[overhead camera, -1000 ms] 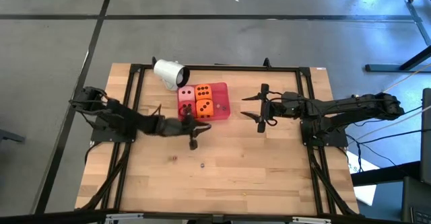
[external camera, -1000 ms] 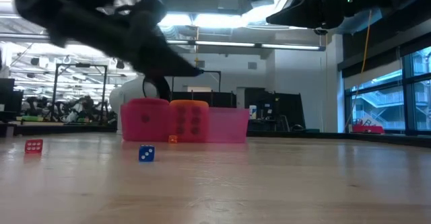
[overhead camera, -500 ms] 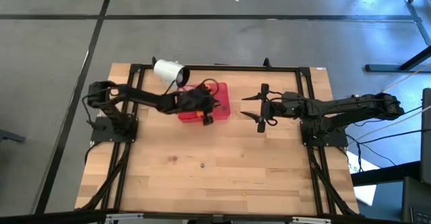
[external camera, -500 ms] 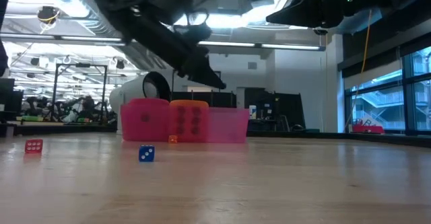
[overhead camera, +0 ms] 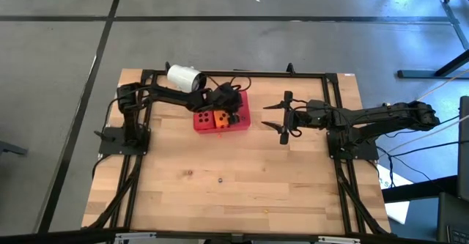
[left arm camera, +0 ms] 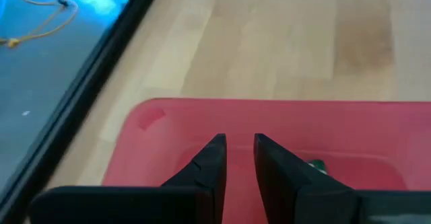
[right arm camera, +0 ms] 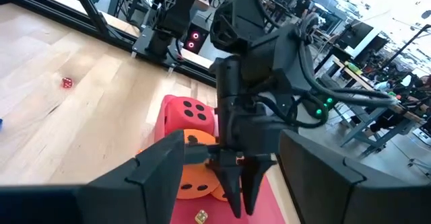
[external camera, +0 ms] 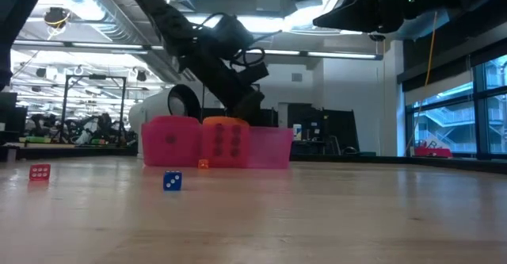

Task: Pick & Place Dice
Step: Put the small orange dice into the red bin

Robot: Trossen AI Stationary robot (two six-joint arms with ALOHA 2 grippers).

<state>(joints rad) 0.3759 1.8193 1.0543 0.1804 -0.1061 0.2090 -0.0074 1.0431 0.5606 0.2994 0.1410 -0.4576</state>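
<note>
Dice: soft red cube [overhead camera: 202, 117] and orange cube [overhead camera: 218, 119] with black pips sit in flat red tray [overhead camera: 244, 116] | change: left gripper [overhead camera: 233, 117] has swung from bare wood in over tray, a placing pass | fingers nearly together, nothing between, just beside orange cube | right gripper [overhead camera: 285, 118] waits apart, fingers spread, empty.

The tray [overhead camera: 244, 112] lies on the table [overhead camera: 242, 193], near its far edge. Two dice [overhead camera: 212, 119] sit side by side in the tray's near-left part. The cup [overhead camera: 183, 78] lies on its side, behind and left of the tray. The left gripper [overhead camera: 233, 115] hangs over the tray. The right gripper [overhead camera: 284, 117] hovers right of the tray, apart from it.
</note>
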